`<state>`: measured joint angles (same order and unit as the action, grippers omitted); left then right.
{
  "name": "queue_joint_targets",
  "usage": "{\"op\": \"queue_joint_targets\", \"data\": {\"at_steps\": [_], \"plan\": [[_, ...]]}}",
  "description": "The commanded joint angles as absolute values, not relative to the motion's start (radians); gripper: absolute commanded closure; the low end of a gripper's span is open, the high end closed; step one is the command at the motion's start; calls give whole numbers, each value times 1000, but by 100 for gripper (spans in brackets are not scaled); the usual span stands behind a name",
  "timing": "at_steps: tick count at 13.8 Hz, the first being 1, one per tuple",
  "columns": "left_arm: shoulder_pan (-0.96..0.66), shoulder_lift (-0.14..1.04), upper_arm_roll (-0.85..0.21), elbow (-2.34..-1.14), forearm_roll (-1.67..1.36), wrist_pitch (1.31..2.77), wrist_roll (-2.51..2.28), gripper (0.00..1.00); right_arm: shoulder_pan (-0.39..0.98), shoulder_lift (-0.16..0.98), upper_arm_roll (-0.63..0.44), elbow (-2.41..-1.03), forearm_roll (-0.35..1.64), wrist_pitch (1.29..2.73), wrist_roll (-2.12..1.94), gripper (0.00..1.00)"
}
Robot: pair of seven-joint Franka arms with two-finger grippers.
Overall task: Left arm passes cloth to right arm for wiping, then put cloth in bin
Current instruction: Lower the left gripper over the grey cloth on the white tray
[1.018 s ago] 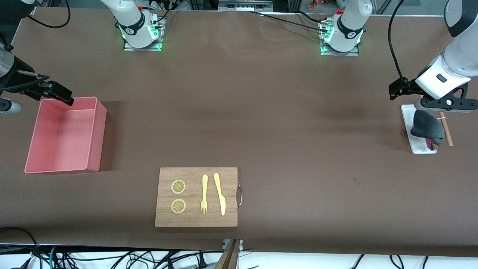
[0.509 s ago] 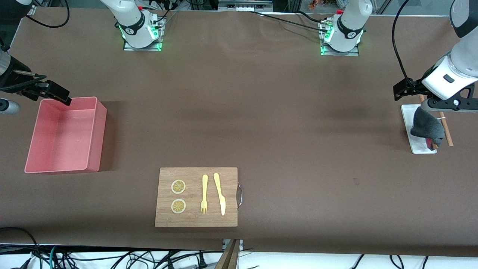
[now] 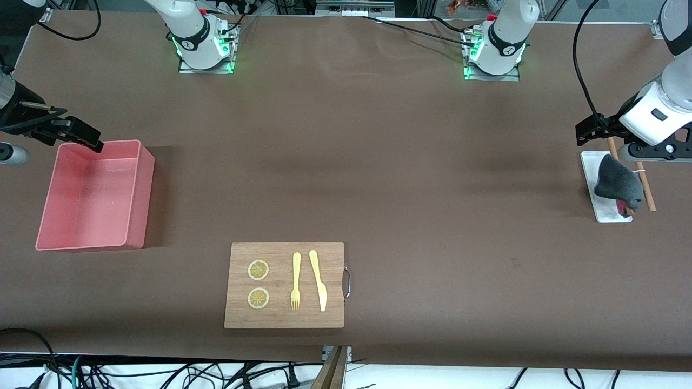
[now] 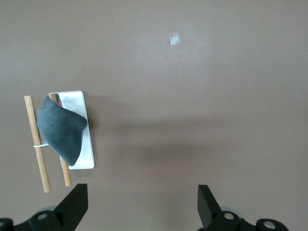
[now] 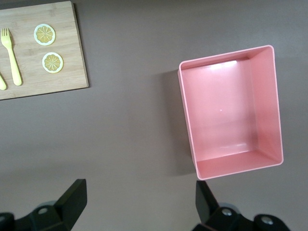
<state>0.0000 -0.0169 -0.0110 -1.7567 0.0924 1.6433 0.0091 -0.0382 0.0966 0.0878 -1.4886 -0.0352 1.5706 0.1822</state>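
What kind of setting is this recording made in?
Most likely a robotics lab bench: two arm bases bolted to a paper-covered table, loose cables along its edge, and staged props like the cutting board and pink bin.

Cut off at the front view's edge — the left arm's upper links and part of the left gripper (image 3: 657, 151) above the white tray (image 3: 592, 165). But the right gripper (image 3: 81, 138) near the bin (image 3: 138, 189): fingertips visible to the front camera. Only the lower halves of both pairs of fingers (image 4: 74, 207) (image 5: 72, 199) inside the wrist views. Under the cloth (image 3: 618, 182) — a small red thing (image 3: 624, 207), too covered to name, plus stretches of two wooden sticks (image 3: 646, 192).
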Motion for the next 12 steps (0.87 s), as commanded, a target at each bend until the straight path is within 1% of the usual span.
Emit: {"op": "queue_joint_targets", "data": {"at_steps": [1, 5, 7, 8, 12], "plan": [[11, -25, -12, -1764, 80, 1641, 20, 0, -46, 106, 92, -1468, -26, 1569, 163, 0], [25, -11, -12, -1763, 80, 1644, 29, 0, -48, 107, 92, -1468, -26, 1569, 163, 0], [31, 18, -12, -1756, 81, 1654, 37, 0, -48, 107, 92, -1468, -26, 1569, 163, 0], [55, 59, -12, -1728, 84, 1655, 38, 0, -48, 107, 92, -1468, -25, 1569, 163, 0], [152, 322, -12, -1527, 89, 1655, 145, 0, -48, 107, 92, -1468, -25, 1572, 163, 0]]}}
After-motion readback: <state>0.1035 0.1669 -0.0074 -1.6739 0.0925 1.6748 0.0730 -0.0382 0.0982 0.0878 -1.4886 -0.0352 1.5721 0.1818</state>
